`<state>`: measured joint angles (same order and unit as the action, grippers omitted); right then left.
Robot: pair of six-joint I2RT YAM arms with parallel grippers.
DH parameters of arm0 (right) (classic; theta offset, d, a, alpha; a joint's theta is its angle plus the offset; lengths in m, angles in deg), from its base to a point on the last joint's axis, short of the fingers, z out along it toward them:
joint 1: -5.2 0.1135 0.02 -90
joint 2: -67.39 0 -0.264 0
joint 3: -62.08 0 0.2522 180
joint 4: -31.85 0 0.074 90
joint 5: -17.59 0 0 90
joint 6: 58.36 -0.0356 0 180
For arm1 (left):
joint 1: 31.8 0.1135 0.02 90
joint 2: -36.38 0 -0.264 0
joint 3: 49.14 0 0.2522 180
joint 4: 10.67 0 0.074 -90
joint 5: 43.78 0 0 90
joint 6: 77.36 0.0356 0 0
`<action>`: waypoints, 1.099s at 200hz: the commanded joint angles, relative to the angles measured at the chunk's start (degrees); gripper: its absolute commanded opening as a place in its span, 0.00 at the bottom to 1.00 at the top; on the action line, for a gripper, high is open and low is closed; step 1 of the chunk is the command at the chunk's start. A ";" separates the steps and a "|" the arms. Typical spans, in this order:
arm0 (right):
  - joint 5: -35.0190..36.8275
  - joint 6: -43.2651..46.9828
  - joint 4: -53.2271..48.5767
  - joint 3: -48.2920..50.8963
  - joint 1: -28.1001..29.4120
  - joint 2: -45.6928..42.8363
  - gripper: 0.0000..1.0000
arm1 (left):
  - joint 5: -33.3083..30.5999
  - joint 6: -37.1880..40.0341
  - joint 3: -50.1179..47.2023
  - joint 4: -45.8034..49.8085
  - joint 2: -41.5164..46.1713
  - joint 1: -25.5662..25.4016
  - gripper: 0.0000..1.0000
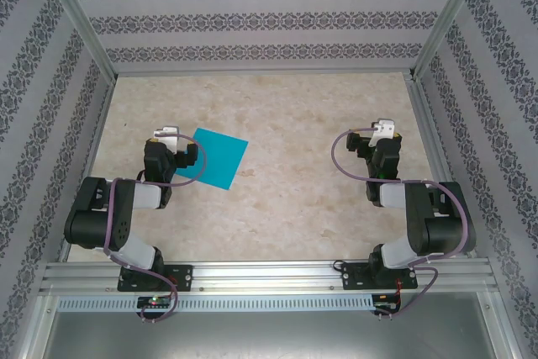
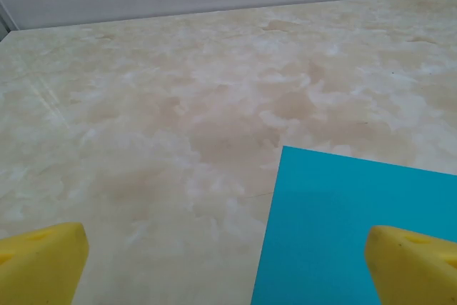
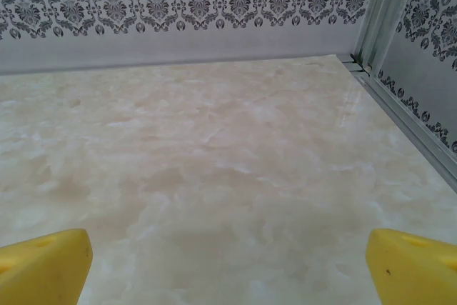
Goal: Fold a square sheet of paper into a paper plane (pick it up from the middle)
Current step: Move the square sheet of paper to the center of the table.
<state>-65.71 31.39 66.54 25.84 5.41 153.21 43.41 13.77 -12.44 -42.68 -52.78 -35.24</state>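
Observation:
The square sheet of paper [image 1: 215, 157] is teal-blue and lies flat and unfolded on the marble table, left of centre. In the left wrist view the sheet [image 2: 357, 230] fills the lower right, one corner pointing away. My left gripper [image 2: 228, 266] hovers open over the sheet's left edge; its right yellow fingertip [image 2: 414, 262] is above the paper, the left one over bare table. From above, the left gripper [image 1: 168, 142] sits at the sheet's left side. My right gripper [image 3: 228, 266] stands open above bare table, far to the right [image 1: 382, 136], holding nothing.
Patterned walls close in the table on three sides, with metal frame posts [image 1: 437, 18] at the far corners. A metal rail [image 3: 407, 116] runs along the table's right edge near my right gripper. The marble top [image 1: 294, 140] lies bare between the sheet and my right arm.

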 commanded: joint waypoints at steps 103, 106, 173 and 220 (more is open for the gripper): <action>-1.16 0.17 0.95 -0.01 -0.71 0.05 0.98 | 1.01 0.74 1.14 -1.42 -0.31 -0.25 1.00; -1.16 0.16 0.99 -0.02 -0.71 0.05 0.98 | 0.99 0.70 1.08 -1.42 -0.31 -0.25 1.00; -0.62 0.16 1.09 0.01 -0.66 -0.59 0.98 | 0.12 0.56 0.82 -1.62 0.30 -0.23 1.00; 4.37 -3.40 -23.65 -4.69 1.80 -18.03 0.98 | -5.24 -4.44 7.45 21.03 12.31 -0.25 1.00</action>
<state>-64.18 31.02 54.89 24.88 5.58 144.03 41.38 13.13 -10.12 -33.77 -47.41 -35.29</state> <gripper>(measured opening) 0.982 0.999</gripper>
